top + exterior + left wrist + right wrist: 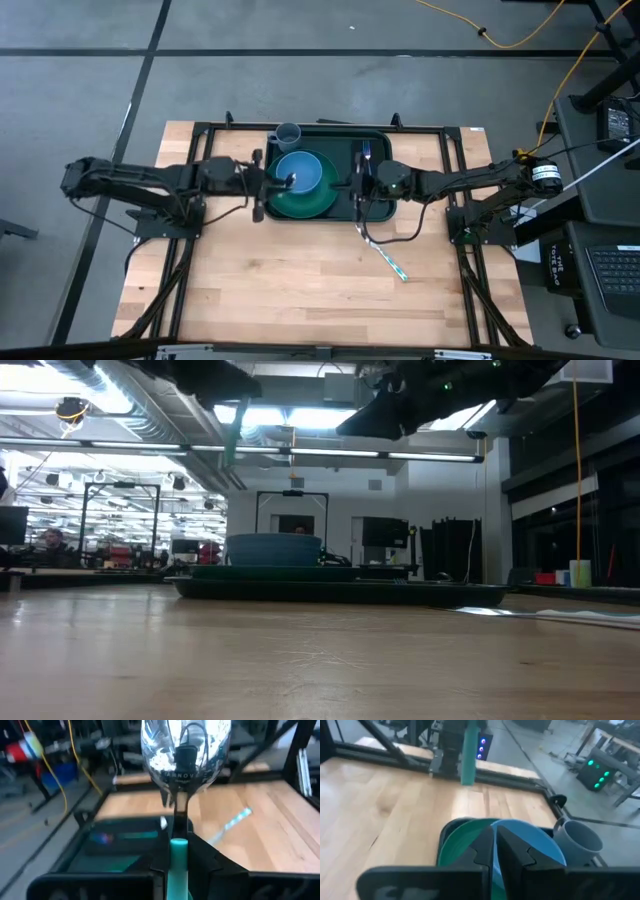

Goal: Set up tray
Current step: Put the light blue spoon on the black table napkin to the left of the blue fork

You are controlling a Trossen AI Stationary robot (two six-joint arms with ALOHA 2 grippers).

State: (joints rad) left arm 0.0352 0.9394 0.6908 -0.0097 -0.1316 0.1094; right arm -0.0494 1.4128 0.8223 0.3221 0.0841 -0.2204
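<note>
Both arms stretch inward, level, facing each other; the left tool (268,184) pinches a teal handle, the right tool (355,181) is closed.

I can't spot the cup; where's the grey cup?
In the high view, the grey plastic cup stands at the dark green rectangular tray's far left corner, just behind the round blue bowl.

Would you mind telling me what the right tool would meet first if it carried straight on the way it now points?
Probably the left tool or the teal handle it holds; the right tool points nearly level, well above the blue bowl, though depth is unclear.
</note>
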